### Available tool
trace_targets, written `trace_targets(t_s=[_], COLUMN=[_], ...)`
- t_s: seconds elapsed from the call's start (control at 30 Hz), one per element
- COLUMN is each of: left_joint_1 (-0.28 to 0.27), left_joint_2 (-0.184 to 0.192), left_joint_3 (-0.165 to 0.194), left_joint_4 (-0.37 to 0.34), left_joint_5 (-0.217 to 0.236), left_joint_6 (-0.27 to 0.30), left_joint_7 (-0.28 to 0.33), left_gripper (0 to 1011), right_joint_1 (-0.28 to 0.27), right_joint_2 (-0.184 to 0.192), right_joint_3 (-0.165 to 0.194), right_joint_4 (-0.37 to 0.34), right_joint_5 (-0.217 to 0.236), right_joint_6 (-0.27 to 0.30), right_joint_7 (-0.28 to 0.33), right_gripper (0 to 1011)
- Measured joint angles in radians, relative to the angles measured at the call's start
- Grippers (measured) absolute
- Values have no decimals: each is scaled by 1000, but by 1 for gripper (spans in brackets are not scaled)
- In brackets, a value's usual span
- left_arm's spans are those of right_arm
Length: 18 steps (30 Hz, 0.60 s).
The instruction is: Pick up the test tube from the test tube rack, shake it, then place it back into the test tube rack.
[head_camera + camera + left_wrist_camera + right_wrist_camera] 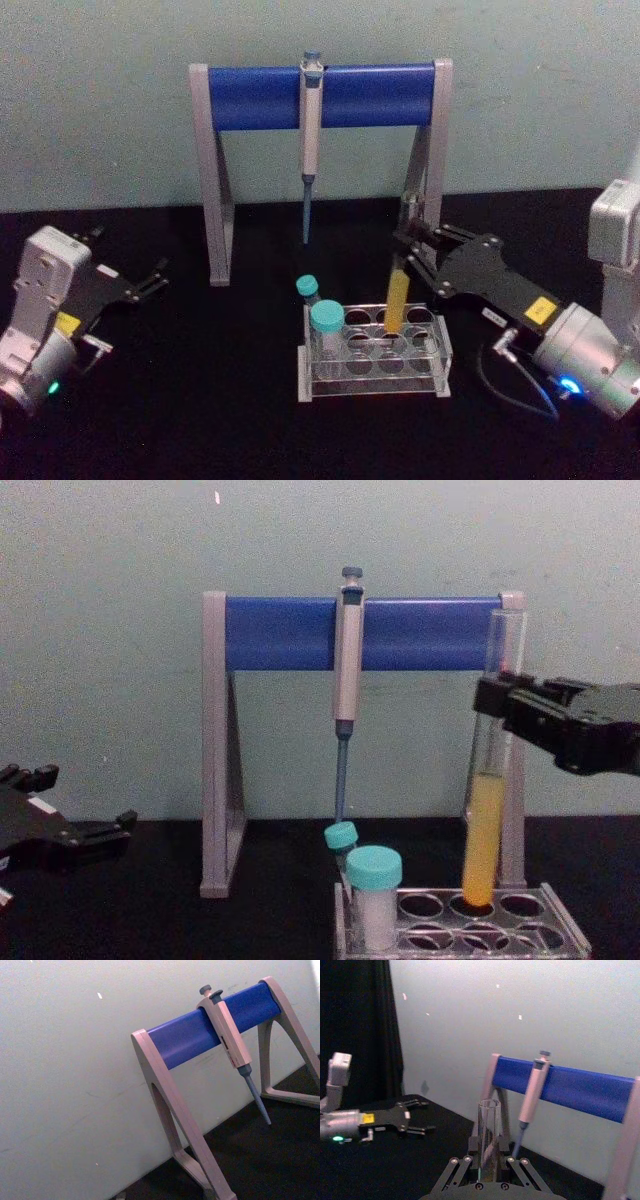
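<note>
Black table (200, 420) bearing test tube rack (372, 388) meets pale green wall (100, 100).

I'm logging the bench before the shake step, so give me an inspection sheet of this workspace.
Surface: black table.
Job's things: test tube with yellow-orange liquid, upright, lower end at a back-row hole of the test tube rack.
Clutter: two teal-capped tubes at the rack's left end; pipette hanging on the pipette stand.
Grippers: right gripper shut on the tube's upper part; left gripper open, idle at left.
Cables: one cable loops beside the right wrist.
Surroundings: pale wall behind.
</note>
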Motion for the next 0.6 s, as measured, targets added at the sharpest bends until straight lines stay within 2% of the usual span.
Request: trace_targets(t_s=[0.27,0.6], left_joint_1=[0,0], left_joint_2=[0,0], left_joint_3=[0,0], left_joint_4=[0,0], left_joint_5=[0,0], left_joint_6=[0,0], left_joint_7=[0,0], left_gripper=[1001,1001], right_joint_1=[66,158], right_joint_2=[-29,-64], right_joint_3=[-49,-77], right_joint_4=[47,135], right_joint_5=[4,-13], right_joint_6=[-10,-23], right_joint_7=[30,28], right_gripper=[229,229])
